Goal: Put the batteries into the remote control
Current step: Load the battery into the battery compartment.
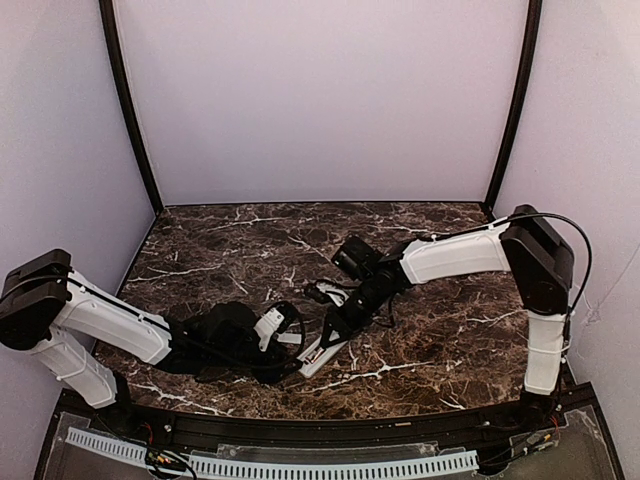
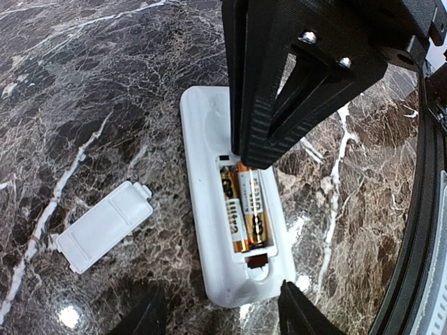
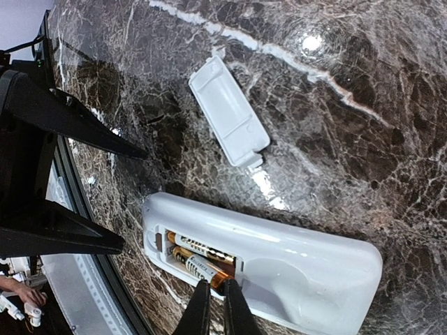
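We see the remote control (image 2: 199,209) lying back-up at the table's (image 1: 450,330) near middle, both batteries (image 2: 244,209) in its open compartment. Our right hand (image 3: 215,307) — fingers pressed together — points at their end; our left hand (image 2: 222,310) stands spread, straddling the remote's end.

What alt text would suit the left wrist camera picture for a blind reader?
A white remote lies back-up on a dark marbled table, its open compartment holding two batteries side by side. The right arm's shut black pincer points down at the batteries' far end. The detached cover lies apart on the left.
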{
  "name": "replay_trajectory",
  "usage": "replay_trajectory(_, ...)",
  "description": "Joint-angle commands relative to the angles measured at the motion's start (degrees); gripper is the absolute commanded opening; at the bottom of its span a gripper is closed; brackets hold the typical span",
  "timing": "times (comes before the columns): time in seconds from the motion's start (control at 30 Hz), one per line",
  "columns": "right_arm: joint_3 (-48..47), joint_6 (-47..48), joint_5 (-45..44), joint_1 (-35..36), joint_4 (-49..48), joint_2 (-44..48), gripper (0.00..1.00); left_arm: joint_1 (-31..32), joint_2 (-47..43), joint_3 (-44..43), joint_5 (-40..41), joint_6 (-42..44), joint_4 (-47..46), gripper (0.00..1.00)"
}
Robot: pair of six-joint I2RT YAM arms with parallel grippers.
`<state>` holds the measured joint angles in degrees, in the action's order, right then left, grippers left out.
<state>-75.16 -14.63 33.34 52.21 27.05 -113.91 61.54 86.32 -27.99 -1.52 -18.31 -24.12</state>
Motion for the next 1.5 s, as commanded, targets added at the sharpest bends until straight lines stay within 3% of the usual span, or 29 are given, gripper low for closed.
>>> replay_trajectory(0.0, -1.9, 1.5, -1.4, 1.7, 1.3, -1.6, 0.06, -0.3, 0.4, 0.2, -0.5, -0.3, -0.6, 0.55)
replay_trajectory(0.53, -4.6, 5.5, -6.2, 5.3, 7.8, -3.1, 0.02, -0.3, 1.0, 1.0, -0.8, -1.1, -1.6, 0.55)
replay_trajectory(0.77, -4.6, 7.2, -14.8, 8.3, 9.4, -5.2, 0.02, -0.3, 1.0, 2.1, -1.0, -1.7, -3.3, 0.54)
replay_trajectory(1.17, -3.8, 7.0, -23.2, 10.9, 11.6, -6.3, 0.0, -0.3, -13.4, 9.6, 5.8, -1.1, -8.2, 0.56)
replay_trajectory(1.47, -2.9, 7.4, -20.0, 11.7, 10.0, -8.4, 0.0, -0.3, -15.0, 12.6, 8.0, -2.0, -10.2, 0.56)
